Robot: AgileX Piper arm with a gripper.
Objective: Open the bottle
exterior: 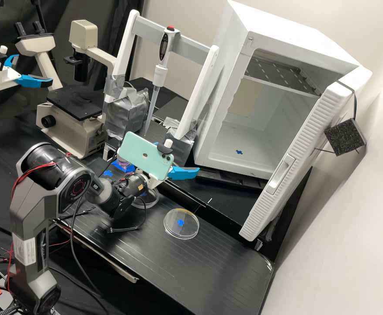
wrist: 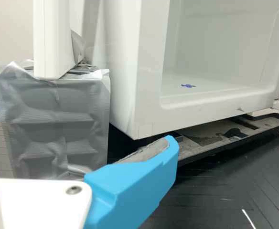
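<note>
Blue-fingered, the hand (exterior: pixel 180 158) hangs spread wide, left of the white cabinet (exterior: pixel 279 22); a clear dish (exterior: pixel 187 229) lies nearer on the desk (exterior: pixel 209 271).

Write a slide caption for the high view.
Dark grey robot arm over a black bench, near a clear round dish and an open white cabinet.

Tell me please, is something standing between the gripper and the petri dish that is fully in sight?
Nothing visible stands between the gripper and the petri dish. The teal phone hides part of the gripper in the high view, but seems out of the way.
</note>
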